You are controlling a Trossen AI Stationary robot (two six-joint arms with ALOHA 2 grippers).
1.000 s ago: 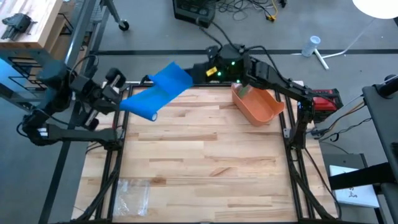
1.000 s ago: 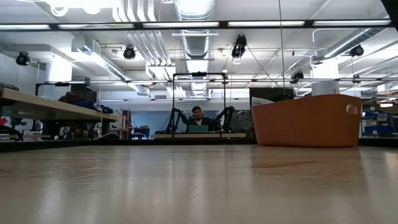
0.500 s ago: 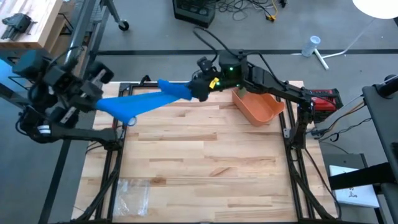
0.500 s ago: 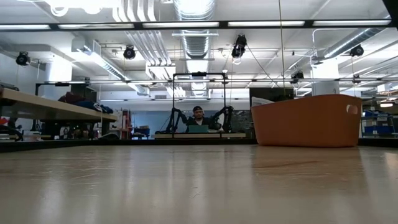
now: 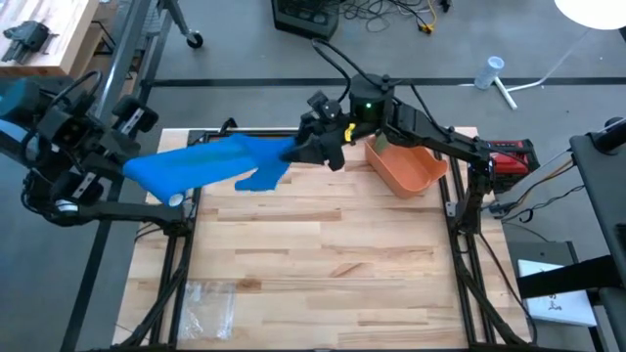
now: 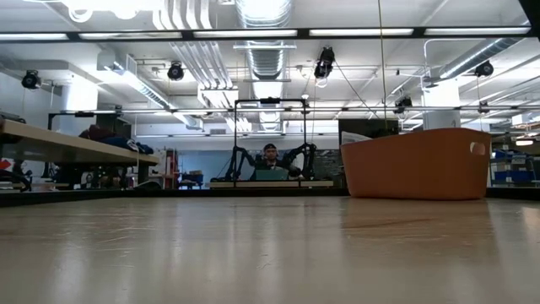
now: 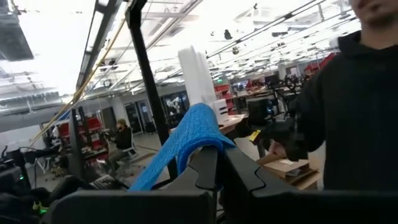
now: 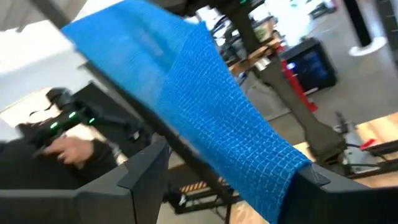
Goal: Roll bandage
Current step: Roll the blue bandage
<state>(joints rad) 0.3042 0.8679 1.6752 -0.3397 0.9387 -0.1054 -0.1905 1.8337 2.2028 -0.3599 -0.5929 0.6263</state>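
Left gripper [image 5: 137, 161] clamps the blue bandage [image 5: 210, 164]; right gripper [image 5: 315, 149] seemingly spread apart

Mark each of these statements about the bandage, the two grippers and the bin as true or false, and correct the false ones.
1. The blue bandage lies flat on the table. False: it hangs in the air, stretched out from the left gripper.
2. The left gripper is shut on the bandage. True.
3. The right gripper is clamped tight on the bandage. False: its jaws stand open at the bandage's free end.
4. The orange bin stands at the table's far right corner. True.
5. The bandage is already wound into a roll. False: it is a long loose strip.
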